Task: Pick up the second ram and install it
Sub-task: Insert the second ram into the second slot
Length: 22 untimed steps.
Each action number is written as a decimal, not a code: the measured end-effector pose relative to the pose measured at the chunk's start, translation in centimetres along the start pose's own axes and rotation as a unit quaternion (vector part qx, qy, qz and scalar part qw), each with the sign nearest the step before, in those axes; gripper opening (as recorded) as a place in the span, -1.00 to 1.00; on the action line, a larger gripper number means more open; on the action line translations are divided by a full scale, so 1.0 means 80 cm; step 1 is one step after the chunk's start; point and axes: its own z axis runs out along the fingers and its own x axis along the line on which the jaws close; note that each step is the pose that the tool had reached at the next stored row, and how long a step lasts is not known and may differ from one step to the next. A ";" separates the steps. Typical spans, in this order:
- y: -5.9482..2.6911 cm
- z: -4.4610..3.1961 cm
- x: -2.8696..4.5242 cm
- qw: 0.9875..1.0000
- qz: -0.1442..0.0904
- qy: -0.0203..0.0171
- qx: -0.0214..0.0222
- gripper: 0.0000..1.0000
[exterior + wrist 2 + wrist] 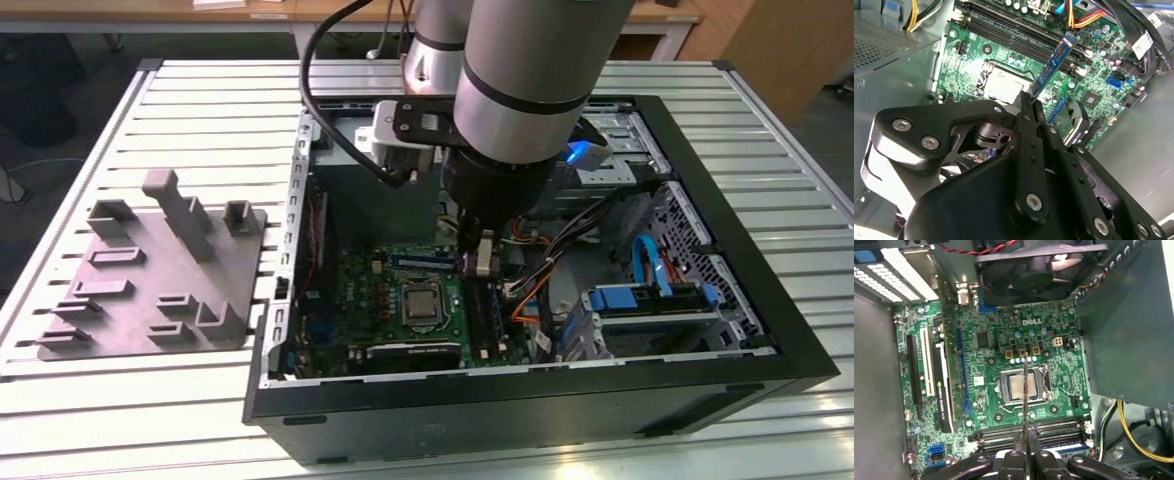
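The second ram is being clamped near its middle between the closed fingers of the gripper. It is being held inside the computer case, above the green board and near its long black slots. It is being judged light, thin and stiff yet fragile, best gripped by its flat faces, away from the contacts. Its flat face is being shown in the second wrist view. In the first wrist view it is being seen edge-on, as a thin line over the processor.
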 end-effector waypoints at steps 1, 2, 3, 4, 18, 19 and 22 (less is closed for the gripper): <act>0.000 0.0001 0.0000 1.000 0.004 0.000 0.000 -0.73; 0.000 0.0001 0.0000 1.000 0.008 -0.001 0.001 -0.73; 0.000 0.0001 0.0000 1.000 0.012 -0.001 0.001 -0.73; 0.000 0.0001 0.0000 1.000 0.015 -0.001 0.001 -0.73; 0.000 0.0003 0.0000 0.999 0.052 -0.003 0.003 -0.73; 0.000 0.0003 0.0000 0.999 0.054 -0.003 0.003 -0.73; 0.000 0.0004 0.0000 0.998 0.060 -0.004 0.004 -0.73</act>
